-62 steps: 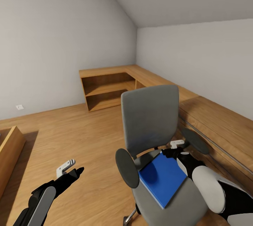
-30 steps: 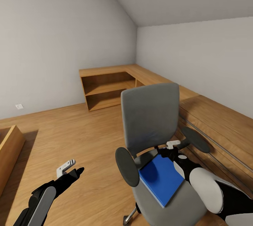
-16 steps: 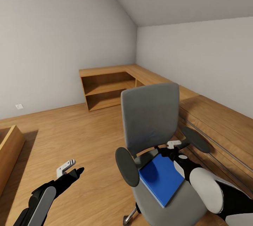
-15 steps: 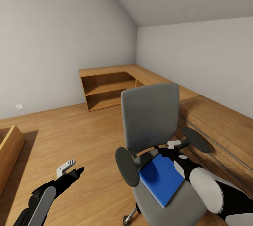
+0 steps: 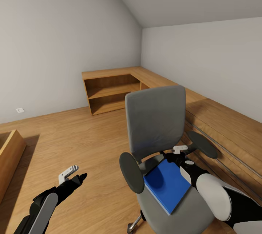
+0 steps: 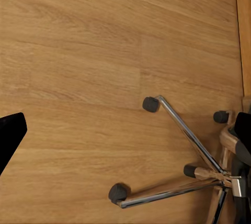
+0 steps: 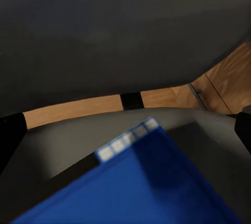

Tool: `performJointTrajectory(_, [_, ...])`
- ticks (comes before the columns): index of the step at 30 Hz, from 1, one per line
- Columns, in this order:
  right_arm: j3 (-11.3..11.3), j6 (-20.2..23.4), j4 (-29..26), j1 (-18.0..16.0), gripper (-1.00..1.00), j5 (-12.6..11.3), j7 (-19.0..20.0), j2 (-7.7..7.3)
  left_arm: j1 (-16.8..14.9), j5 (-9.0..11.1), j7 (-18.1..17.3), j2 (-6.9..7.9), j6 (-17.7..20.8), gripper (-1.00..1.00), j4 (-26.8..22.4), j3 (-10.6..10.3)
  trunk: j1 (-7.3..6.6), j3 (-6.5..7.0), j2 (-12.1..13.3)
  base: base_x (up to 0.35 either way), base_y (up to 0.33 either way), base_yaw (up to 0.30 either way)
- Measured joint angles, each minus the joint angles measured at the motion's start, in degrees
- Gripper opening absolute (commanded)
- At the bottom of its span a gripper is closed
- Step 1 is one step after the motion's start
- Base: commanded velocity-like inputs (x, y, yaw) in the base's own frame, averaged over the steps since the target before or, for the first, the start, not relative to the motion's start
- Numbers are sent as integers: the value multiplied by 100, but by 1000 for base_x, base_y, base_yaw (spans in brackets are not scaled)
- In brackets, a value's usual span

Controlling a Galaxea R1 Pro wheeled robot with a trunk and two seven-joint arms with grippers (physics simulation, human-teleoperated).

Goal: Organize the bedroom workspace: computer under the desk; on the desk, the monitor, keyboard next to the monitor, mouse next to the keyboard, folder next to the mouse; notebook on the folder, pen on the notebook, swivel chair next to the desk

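The grey swivel chair (image 5: 154,117) stands on the wood floor with its back toward the far wall. The bright blue folder (image 5: 165,185) lies flat on its seat. My right gripper (image 5: 177,155) is open at the folder's far corner, just in front of the chair back. In the right wrist view the folder (image 7: 141,187) lies close below my spread fingertips (image 7: 10,130), with the dark chair back behind it. My left gripper (image 5: 74,175) hangs open over bare floor, left of the chair. The left wrist view looks down on the chair's metal star base (image 6: 193,166).
A low light-wood L-shaped cabinet (image 5: 112,88) fills the far corner and runs along the right wall (image 5: 225,128), close behind the chair. A wooden box edge (image 5: 9,157) sits at the left. Open plank floor (image 5: 83,139) lies between them.
About two seconds ago my right gripper shifted slightly toward the folder's far corner. Over the last second nothing has moved.
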Motion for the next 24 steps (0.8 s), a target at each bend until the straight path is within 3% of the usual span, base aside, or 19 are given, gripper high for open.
performJointTrajectory(24, [0, -1, 8, 0, 100, 0, 1, -9, 0, 2, 2, 0, -12, 100, 0, -1, 527, -430, -961, 0, 0, 0])
